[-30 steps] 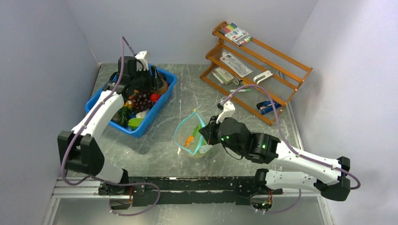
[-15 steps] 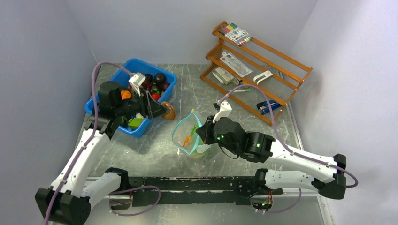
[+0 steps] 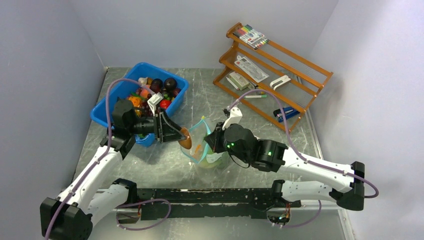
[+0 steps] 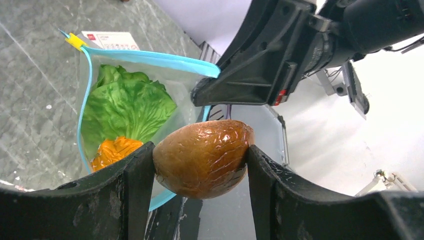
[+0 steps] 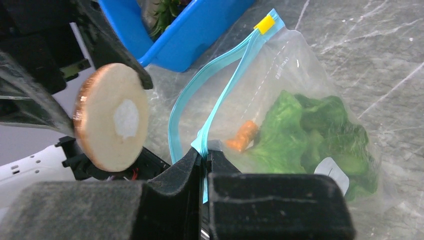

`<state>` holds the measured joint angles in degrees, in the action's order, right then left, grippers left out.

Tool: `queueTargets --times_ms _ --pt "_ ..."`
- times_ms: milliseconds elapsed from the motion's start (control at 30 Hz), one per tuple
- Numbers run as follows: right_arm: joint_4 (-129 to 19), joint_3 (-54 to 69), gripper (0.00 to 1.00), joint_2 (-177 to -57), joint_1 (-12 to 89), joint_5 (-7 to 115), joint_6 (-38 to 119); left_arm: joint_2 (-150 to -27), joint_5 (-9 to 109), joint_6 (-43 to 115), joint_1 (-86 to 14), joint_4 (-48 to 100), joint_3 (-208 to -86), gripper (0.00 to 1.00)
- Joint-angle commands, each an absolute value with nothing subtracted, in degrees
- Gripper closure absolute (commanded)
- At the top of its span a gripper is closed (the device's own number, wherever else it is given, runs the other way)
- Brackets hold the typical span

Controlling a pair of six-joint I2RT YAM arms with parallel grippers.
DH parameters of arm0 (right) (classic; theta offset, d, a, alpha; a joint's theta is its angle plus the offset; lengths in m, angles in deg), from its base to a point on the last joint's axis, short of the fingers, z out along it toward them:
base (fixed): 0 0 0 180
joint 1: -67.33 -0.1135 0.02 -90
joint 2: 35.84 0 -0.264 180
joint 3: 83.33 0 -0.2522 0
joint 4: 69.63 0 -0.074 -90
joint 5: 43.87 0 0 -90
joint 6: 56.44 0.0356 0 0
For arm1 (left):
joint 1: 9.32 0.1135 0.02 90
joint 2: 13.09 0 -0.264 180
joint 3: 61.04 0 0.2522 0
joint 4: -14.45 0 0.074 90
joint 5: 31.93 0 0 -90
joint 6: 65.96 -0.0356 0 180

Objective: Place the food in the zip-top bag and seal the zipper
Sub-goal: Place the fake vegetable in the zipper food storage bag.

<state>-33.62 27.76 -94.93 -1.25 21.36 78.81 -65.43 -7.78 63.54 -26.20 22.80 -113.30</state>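
Grey marbled table (image 3: pixel 220 95), pale walls (image 3: pixel 175 30) on three sides. I hold the left gripper (image 3: pixel 181 137) half open, clamped on a glossy brown bread roll, just beside the mouth of the clear zip-top bag (image 5: pixel 300 75). The right gripper (image 5: pixel 204 155) is closed and pinches the teal zipper (image 5: pixel 220 95). Lettuce (image 5: pixel 310 130) and an orange piece (image 5: pixel 242 135) lie inside the bag, beyond the right jaws. The bag's mouth gapes between both pairs of jaws, and the blue bin (image 3: pixel 107 107) is close behind the left ones.
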Motion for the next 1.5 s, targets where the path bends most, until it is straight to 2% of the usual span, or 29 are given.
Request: queueTargets --times_ms 0,500,667,867,1000,1200,1333,1467 --pt "-38.5 26.7 1.0 -93.8 -1.0 22.8 77.8 -68.1 -4.5 58.3 -28.7 26.8 -116.4 0.62" --pt "-42.6 27.9 1.0 -92.9 -1.0 26.9 75.6 -74.6 14.9 48.3 -36.6 42.1 -123.5 0.64" --pt "-43.2 27.8 1.0 -92.8 -1.0 26.8 75.8 -76.1 25.4 43.7 -40.4 49.7 -126.1 0.64" --pt "-43.6 28.0 1.0 -93.8 -1.0 27.0 76.1 -76.3 26.9 43.8 -42.3 50.3 -126.2 0.62" --pt "-43.1 28.1 1.0 -94.3 -1.1 26.9 76.6 -75.6 25.2 44.3 -42.4 49.1 -126.0 0.54" --pt "-42.6 28.8 1.0 -94.1 -1.1 26.7 77.2 -73.3 25.1 44.5 -42.4 50.2 -126.7 0.2" --pt "-42.8 29.3 1.0 -94.2 -1.0 26.8 77.2 -71.7 25.2 46.7 -42.4 49.7 -127.7 0.14" --pt "-42.6 29.3 1.0 -94.1 -1.0 26.8 76.6 -70.7 25.7 47.7 -42.4 49.8 -128.9 0.12"
